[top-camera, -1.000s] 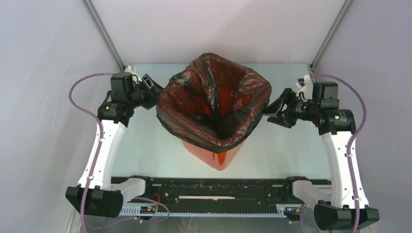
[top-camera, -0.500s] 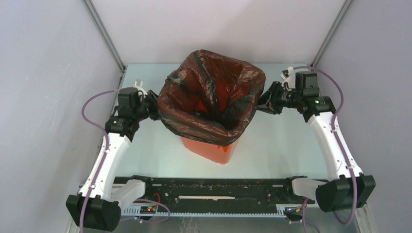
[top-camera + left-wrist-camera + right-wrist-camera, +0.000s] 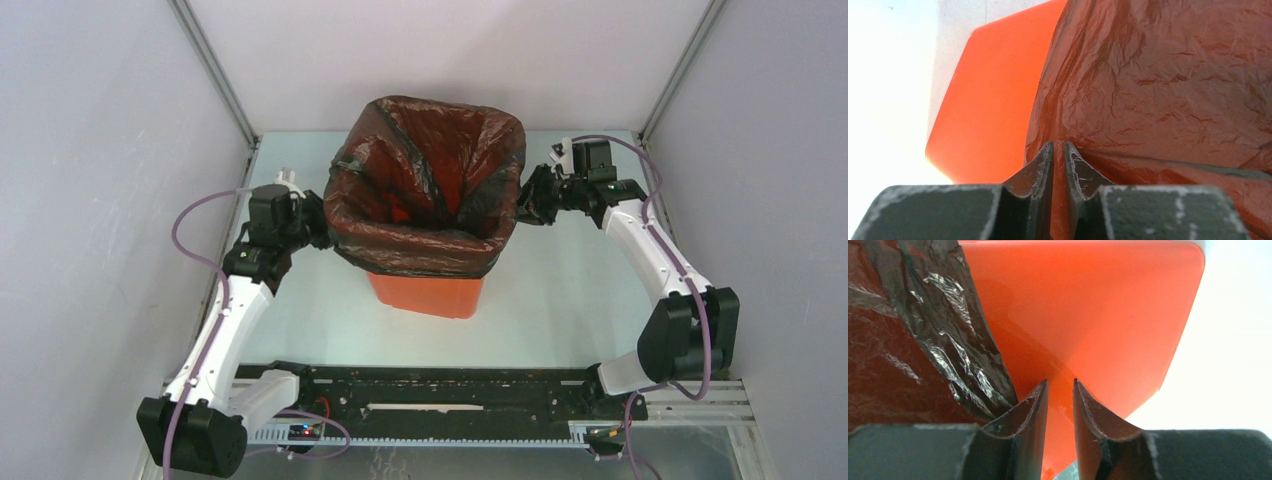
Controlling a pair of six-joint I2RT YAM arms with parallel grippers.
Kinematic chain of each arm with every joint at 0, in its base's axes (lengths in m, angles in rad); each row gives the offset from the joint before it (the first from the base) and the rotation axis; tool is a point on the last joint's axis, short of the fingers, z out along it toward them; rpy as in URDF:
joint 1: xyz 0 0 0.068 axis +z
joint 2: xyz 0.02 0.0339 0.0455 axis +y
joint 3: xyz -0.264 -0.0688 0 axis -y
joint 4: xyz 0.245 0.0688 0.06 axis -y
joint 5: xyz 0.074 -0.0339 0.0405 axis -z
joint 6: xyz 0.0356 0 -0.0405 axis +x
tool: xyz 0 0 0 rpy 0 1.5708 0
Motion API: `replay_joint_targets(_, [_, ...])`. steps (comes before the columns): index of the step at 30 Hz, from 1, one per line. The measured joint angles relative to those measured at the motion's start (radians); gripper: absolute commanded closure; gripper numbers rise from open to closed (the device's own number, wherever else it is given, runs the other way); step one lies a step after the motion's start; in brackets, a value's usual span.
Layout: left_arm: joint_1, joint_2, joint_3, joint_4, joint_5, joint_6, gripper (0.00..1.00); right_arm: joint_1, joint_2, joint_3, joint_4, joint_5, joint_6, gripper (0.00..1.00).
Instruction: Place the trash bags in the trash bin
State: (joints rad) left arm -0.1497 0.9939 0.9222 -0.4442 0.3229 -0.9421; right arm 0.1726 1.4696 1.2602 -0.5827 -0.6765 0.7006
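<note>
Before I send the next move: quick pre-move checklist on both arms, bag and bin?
1. Left gripper gripping trash bag: ok, jaws shut on film.
2. Right gripper gripping trash bag: not yet; only orange shows between jaws.
3. Trash bin upright: ok.
4. Mouth of trash bag open: ok.
5. Hem of trash bag over near rim: ok; far rim hidden, cannot tell.
</note>
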Motion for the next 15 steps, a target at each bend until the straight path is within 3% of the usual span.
replay_joint_targets(4, [-0.014, -0.002, -0.025, -0.002, -0.006, 0.001, 0.83, -0.002, 0.007, 0.03, -0.04, 0.019, -0.038, 0.59])
replay_joint_targets(8, [-0.027, -0.021, -0.026, -0.04, -0.005, 0.023, 0.81, -0.029, 0.014, 0.098, -0.119, 0.023, -0.085, 0.47])
replay_joint_targets(15, [-0.029, -0.064, 0.022, -0.202, -0.014, 0.1, 0.52, -0.178, -0.115, 0.118, -0.267, -0.027, -0.164, 0.36])
